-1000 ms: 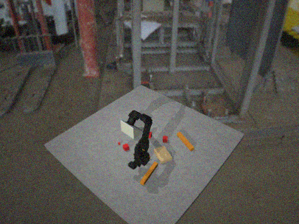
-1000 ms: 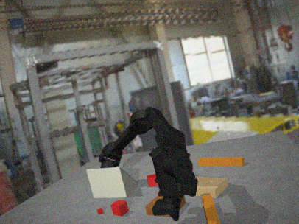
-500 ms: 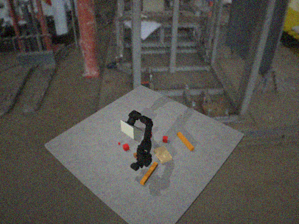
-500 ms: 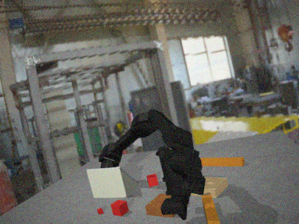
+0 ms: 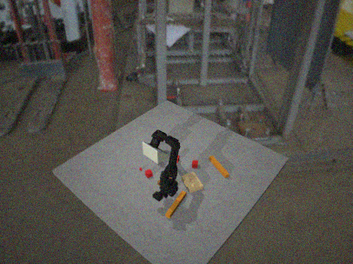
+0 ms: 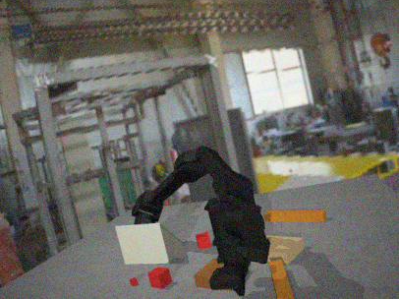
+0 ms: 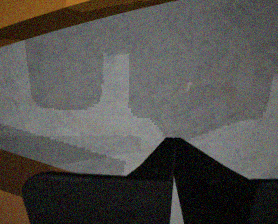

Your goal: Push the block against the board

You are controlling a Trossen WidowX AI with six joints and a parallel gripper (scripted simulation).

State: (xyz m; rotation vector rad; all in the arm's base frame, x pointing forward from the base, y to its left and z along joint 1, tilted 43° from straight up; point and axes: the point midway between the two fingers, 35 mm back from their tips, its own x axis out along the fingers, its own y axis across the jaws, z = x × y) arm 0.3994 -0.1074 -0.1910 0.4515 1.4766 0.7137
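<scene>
A pale square wooden block [image 5: 192,181] [image 6: 288,247] lies flat, partly shaded. A brown square block [image 6: 205,275] [image 7: 9,210] is mostly hidden behind the arm in the top view. A long orange board [image 5: 176,205] [image 6: 281,277] [image 7: 30,12] lies near the pale block's corner; whole-side contact does not show. A second orange board [image 5: 218,167] [image 6: 296,215] lies farther right. My gripper [image 5: 159,195] [image 6: 231,279] [image 7: 172,145] is shut and empty, pointing down beside the brown block, between it and the nearer orange board. Its exact height and any contact cannot be told.
Several red cubes lie around, including one [image 5: 149,173] [image 6: 159,277] left of the arm and one [image 5: 195,164] behind the pale block. A tiny red cube [image 5: 140,168] [image 6: 134,281] lies farther left. A cream panel [image 5: 150,152] [image 6: 142,244] stands by the arm's base.
</scene>
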